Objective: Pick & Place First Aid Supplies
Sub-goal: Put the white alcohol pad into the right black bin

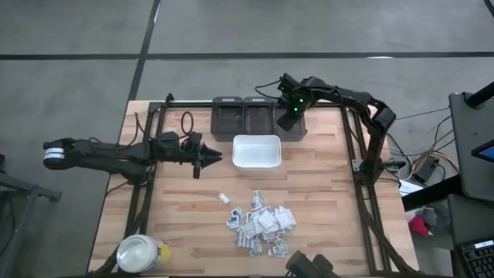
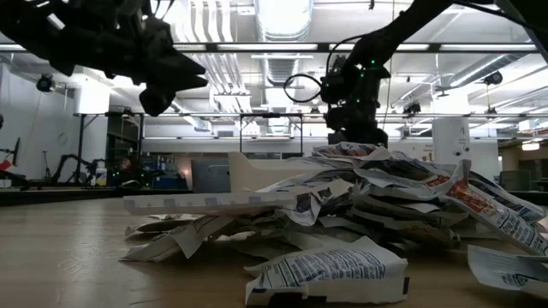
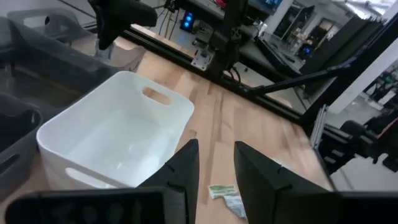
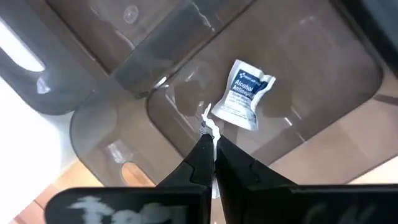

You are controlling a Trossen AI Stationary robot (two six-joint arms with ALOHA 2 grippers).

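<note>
Grey bins point(image 1: 259, 116) behind white tray point(image 1: 256, 152); packets point(image 1: 261, 224) heaped nearby

One white tray point(image 1: 256, 152), three grey bins point(image 1: 258, 113), one jar point(image 1: 141, 254).

A light wooden table point(image 1: 324, 193) carries everything, and the white rectangular tray point(image 1: 256, 152) serves as the landmark. Just behind the tray, toward the table's far edge, three dark grey bins point(image 1: 258, 116) stand side by side in a row. In front of the tray, toward the near edge, a loose heap of first aid packets point(image 1: 261, 224) lies on the wood, white with grey and red print, some overlapping. One single packet point(image 1: 224, 198) lies apart from the heap, between it and the tray. Well away from the tray, at the near left corner, stands a round white-lidded yellow jar point(image 1: 141, 254).
</note>
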